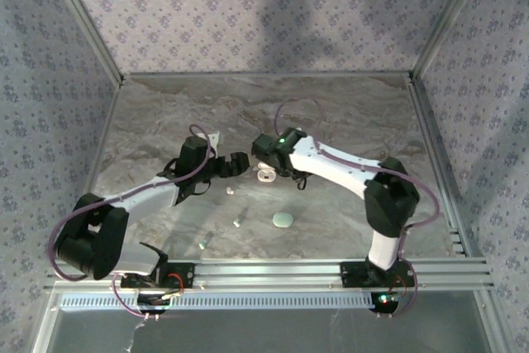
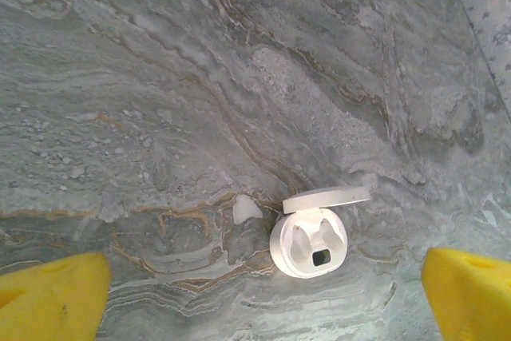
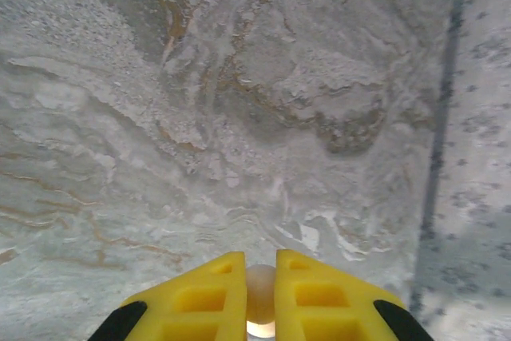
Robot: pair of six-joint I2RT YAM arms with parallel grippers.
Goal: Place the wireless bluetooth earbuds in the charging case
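Note:
The white charging case (image 2: 310,243) lies on the marble table with its lid (image 2: 327,197) flipped up and both sockets bare. One tiny white earbud (image 2: 246,208) rests just left of it. My left gripper (image 2: 265,271) hovers open above the case, its yellow fingers (image 2: 49,297) spread wide. In the top view the case (image 1: 266,174) sits between the left gripper (image 1: 238,161) and the right gripper (image 1: 268,155). My right gripper (image 3: 260,265) is shut on a pale round earbud (image 3: 260,297). More earbuds (image 1: 230,191) (image 1: 237,222) lie nearer the arms' bases.
A mint oval pod (image 1: 283,220) lies on the table in front of the right arm, and a small pale bit (image 1: 203,245) sits near the front rail (image 1: 273,270). Patterned walls (image 1: 50,80) close in the table on three sides.

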